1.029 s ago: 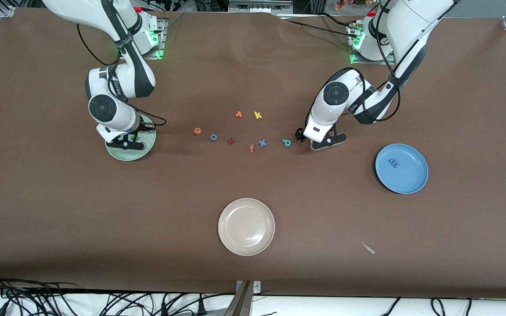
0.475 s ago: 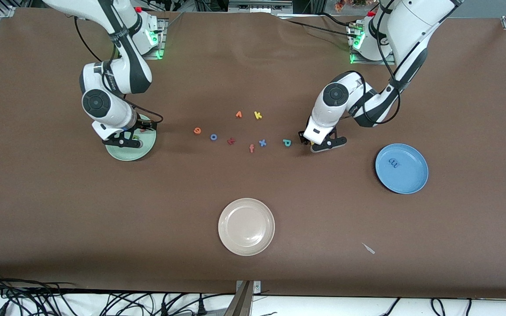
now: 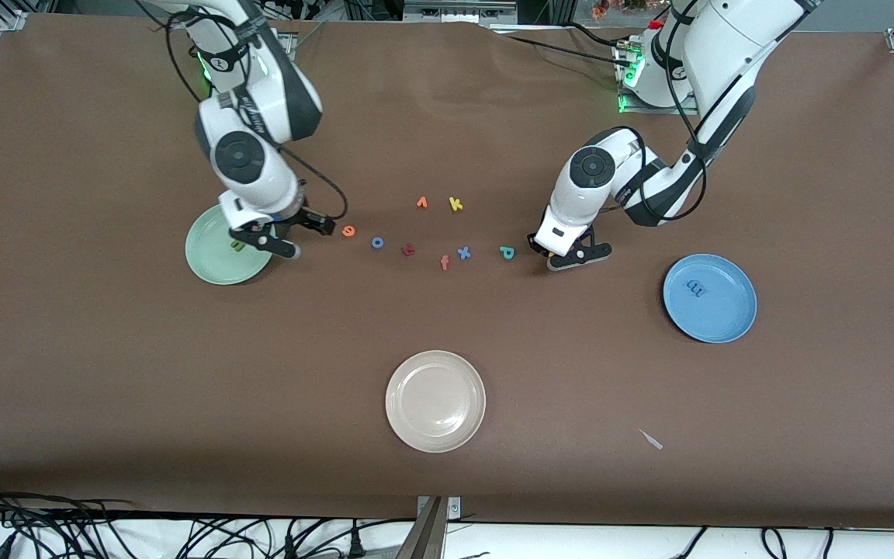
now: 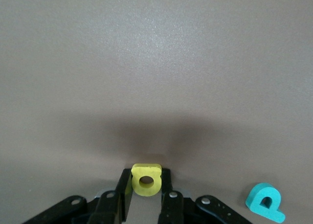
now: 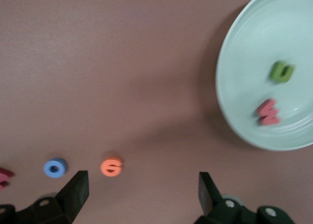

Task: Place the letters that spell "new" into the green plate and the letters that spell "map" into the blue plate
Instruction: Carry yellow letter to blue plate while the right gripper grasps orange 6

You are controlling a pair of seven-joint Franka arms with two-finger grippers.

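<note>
The green plate holds the green n and the salmon w. My right gripper hangs open and empty just past the plate's rim, beside the orange e. My left gripper is shut on the yellow a, low at the table, next to the teal p. The blue plate, at the left arm's end, holds the blue m.
Loose letters lie between the arms: a blue o, a dark red letter, a salmon f, a blue x, an orange v and a yellow k. A beige plate sits nearer the camera.
My right gripper opened over the green plate, left the w there and swung toward the orange e. My left gripper closed on the yellow a without shifting place.
</note>
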